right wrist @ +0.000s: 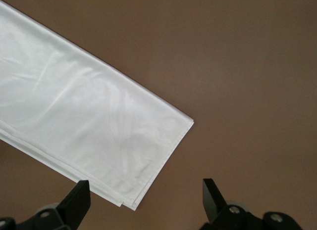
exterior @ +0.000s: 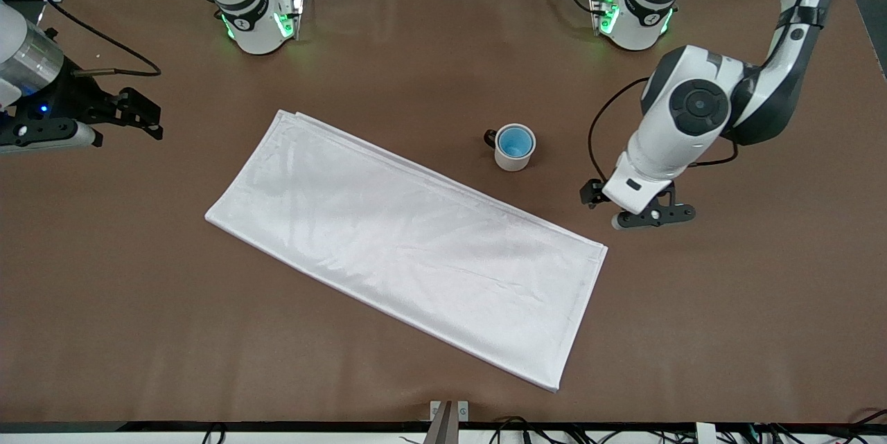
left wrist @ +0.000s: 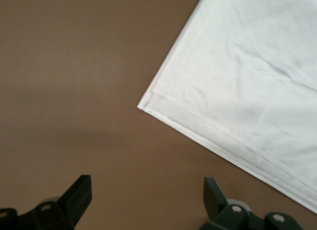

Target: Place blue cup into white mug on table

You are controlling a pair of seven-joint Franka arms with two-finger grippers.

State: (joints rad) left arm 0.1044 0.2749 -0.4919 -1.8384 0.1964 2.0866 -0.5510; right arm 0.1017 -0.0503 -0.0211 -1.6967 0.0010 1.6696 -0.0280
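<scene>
- Blue cup (exterior: pixel 515 143) sits inside white mug (exterior: pixel 514 148), upper centre of the front view, on the surface (exterior: pixel 727 305).
- Left gripper (exterior: pixel 641 212) hangs spread and empty, mid-right.
- Right gripper (exterior: pixel 128 118) waits spread and empty, upper left edge.

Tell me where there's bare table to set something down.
The widest bare table runs between the cloth and the front camera's edge. More lies between cloth and arm bases. It's tighter around the mug holding the blue cup, with the open left pincer over the table beside it. The open right pincer waits at its end.
</scene>
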